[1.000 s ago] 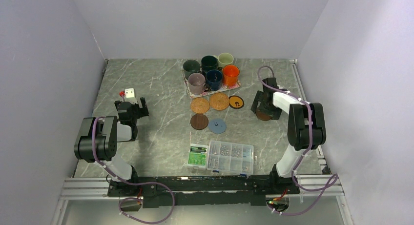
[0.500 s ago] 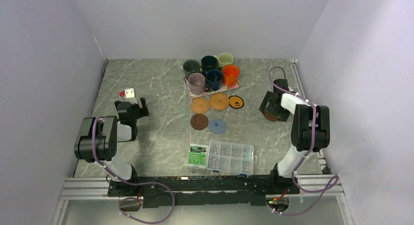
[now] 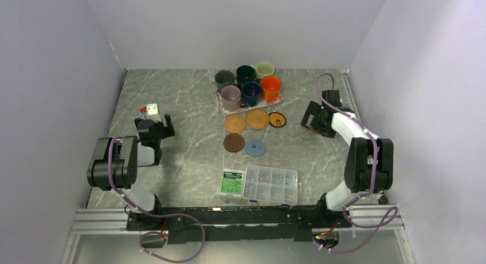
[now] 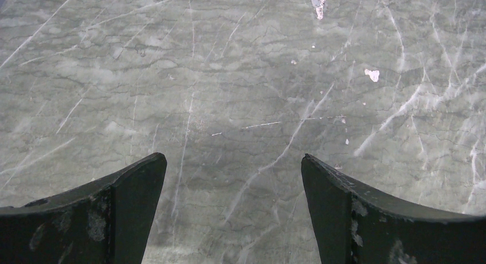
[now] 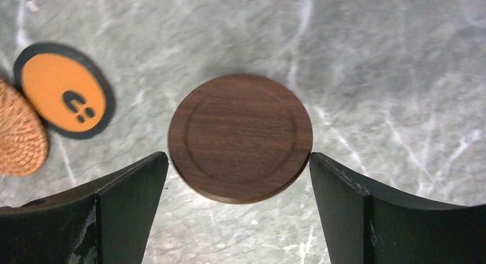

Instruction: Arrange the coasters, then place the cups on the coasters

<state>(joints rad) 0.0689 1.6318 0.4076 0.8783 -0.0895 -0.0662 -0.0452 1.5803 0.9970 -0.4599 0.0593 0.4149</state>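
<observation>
Top external: cups [image 3: 251, 92] on floral tray [image 3: 220, 104]

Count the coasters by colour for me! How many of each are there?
Woven tan coasters: 2
Dark brown coasters: 2
Light blue coaster: 1
Orange and black coaster: 1
Total: 6
</observation>
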